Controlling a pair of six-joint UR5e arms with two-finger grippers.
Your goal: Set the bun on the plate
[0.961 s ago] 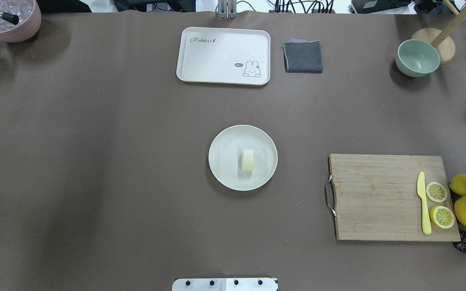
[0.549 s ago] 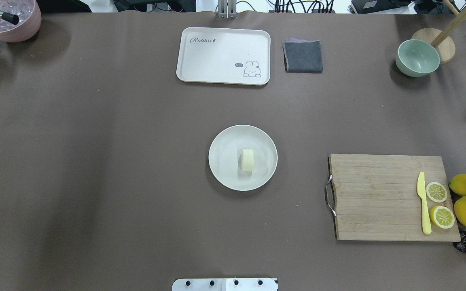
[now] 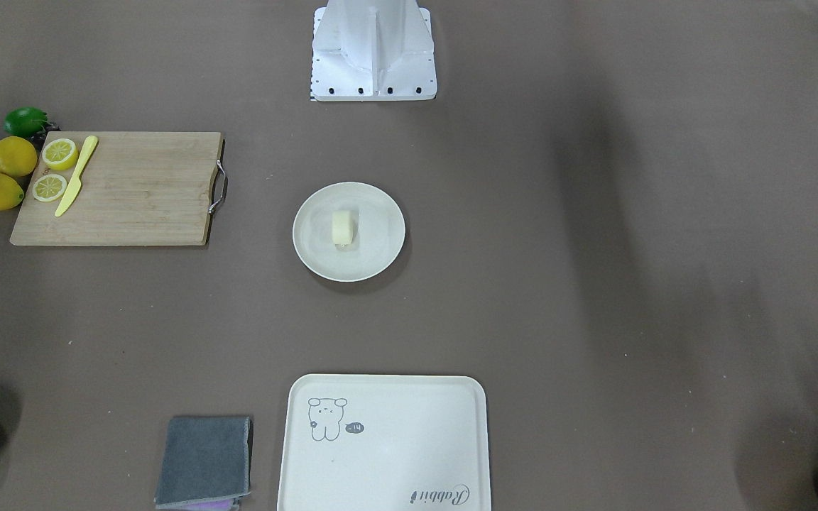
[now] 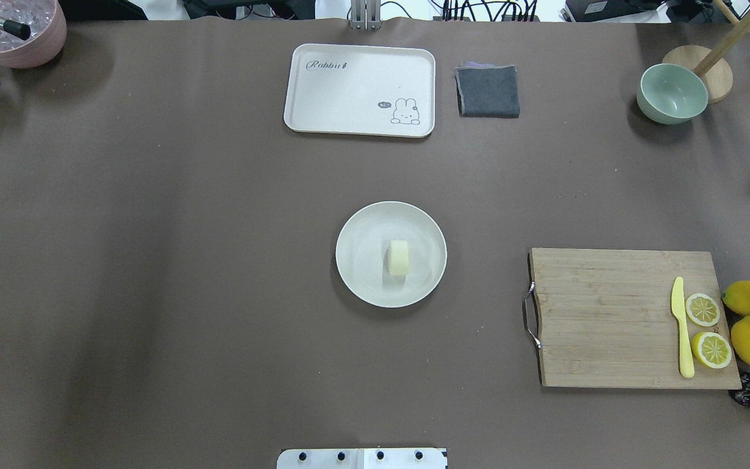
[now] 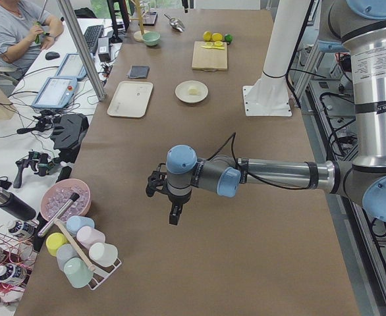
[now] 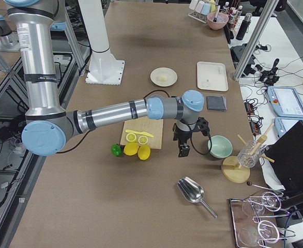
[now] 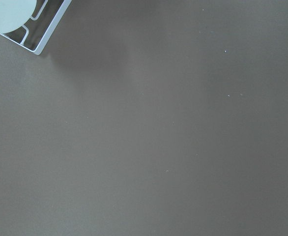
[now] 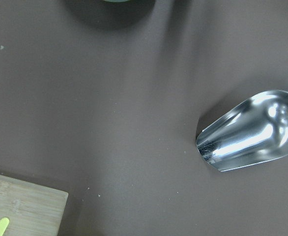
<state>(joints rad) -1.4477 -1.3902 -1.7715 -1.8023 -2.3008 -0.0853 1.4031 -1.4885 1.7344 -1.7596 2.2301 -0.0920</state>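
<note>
Since the bun (image 4: 398,257) sits on the plate (image 4: 362,277) near the counter's centre, placement looks done; just park arms clear, no re-grasp. Can't tell if left pincer (image 5: 174,214) or right pincer (image 6: 184,151) is apart or together: side views only.

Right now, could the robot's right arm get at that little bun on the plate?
Probably yes. The bun sits uncovered in the middle of the plate, and nothing stands over it. The right arm holds its jaws beside the cutting board, which lies low and flat, so the way looks free.
</note>
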